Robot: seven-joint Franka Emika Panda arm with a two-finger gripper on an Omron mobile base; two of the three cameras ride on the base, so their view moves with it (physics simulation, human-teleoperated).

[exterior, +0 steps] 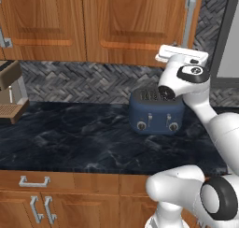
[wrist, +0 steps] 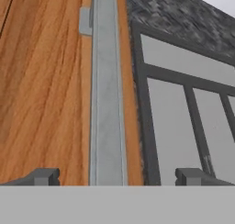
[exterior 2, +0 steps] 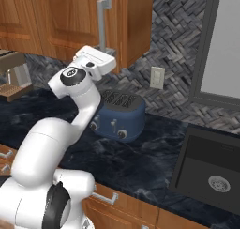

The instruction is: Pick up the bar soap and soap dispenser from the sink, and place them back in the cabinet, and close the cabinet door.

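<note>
The cabinet door [exterior: 140,21] [exterior 2: 65,17] is brown wood with a vertical silver bar handle [exterior: 189,21] [exterior 2: 102,21] and stands slightly ajar. My gripper [exterior: 183,54] [exterior 2: 97,59] hovers just in front of the handle's lower end. In the hand view the handle [wrist: 108,103] runs up between the two dark fingertips [wrist: 43,176]. The gripper [wrist: 117,176] is open with nothing held. The black sink [exterior 2: 197,176] lies at the lower right, with one steel drain showing. The bar soap and the soap dispenser are out of view.
A blue toaster [exterior: 156,111] [exterior 2: 117,115] stands on the dark marble counter [exterior: 70,138] below the hand. A coffee machine [exterior: 9,89] [exterior 2: 14,75] is at the far left. A grey-framed window [exterior 2: 220,45] [wrist: 183,103] and a wall outlet [exterior 2: 157,78] are to the right.
</note>
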